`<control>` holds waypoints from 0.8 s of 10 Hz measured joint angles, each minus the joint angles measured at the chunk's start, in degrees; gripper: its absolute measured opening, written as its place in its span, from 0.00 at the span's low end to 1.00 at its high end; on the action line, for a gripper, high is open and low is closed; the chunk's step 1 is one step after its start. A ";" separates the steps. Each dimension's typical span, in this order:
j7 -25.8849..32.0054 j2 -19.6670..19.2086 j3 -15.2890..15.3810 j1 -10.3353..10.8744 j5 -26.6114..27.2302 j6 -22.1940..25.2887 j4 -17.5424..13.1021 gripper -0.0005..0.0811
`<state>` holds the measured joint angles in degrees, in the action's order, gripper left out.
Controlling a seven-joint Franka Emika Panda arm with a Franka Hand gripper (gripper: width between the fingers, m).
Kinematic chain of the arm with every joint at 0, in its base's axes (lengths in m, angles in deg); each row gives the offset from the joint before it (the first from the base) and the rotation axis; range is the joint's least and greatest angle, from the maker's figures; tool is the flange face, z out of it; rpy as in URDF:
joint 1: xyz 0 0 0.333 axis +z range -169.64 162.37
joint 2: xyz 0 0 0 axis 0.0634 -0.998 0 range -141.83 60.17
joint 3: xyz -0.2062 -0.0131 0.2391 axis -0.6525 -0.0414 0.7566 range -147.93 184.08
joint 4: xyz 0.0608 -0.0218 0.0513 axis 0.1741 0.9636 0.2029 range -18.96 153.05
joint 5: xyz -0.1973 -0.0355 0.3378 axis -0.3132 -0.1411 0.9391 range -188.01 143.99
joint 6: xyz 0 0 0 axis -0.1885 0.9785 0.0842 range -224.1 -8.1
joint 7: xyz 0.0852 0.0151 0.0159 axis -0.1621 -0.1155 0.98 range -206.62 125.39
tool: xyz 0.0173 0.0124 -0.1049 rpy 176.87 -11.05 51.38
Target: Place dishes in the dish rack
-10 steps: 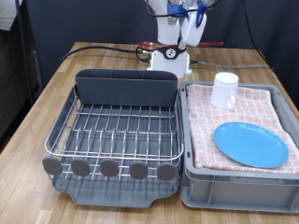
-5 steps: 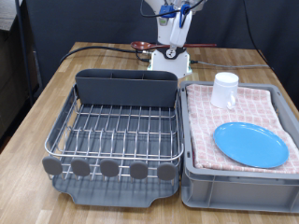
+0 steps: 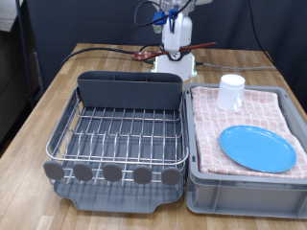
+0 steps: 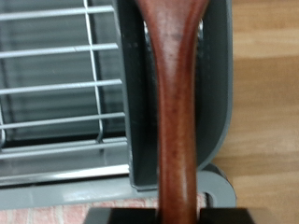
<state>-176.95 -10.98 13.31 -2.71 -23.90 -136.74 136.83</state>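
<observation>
No text, label, brand name, number or sign can be read in either view. A round dark mark is seen on the white robot base point(image 3: 176, 59) at the exterior view's top, but it is too small and blurred for any lettering to be made out.
</observation>
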 joint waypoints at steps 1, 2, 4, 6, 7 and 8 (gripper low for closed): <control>2.47 0.00 -1.85 0.37 1.95 -0.59 0.53 0.12; 4.57 0.00 -3.46 0.45 3.30 -0.63 0.78 0.12; 8.62 0.00 -6.47 0.49 5.36 -0.63 0.97 0.12; 14.90 -0.09 -10.80 0.86 8.79 -0.66 1.10 0.12; 18.17 -0.48 -13.16 1.07 10.55 -0.67 1.19 0.12; 21.03 -1.39 -15.48 1.20 12.08 -0.74 1.21 0.12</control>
<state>-155.92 -12.37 -2.17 -1.50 -11.82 -137.48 138.05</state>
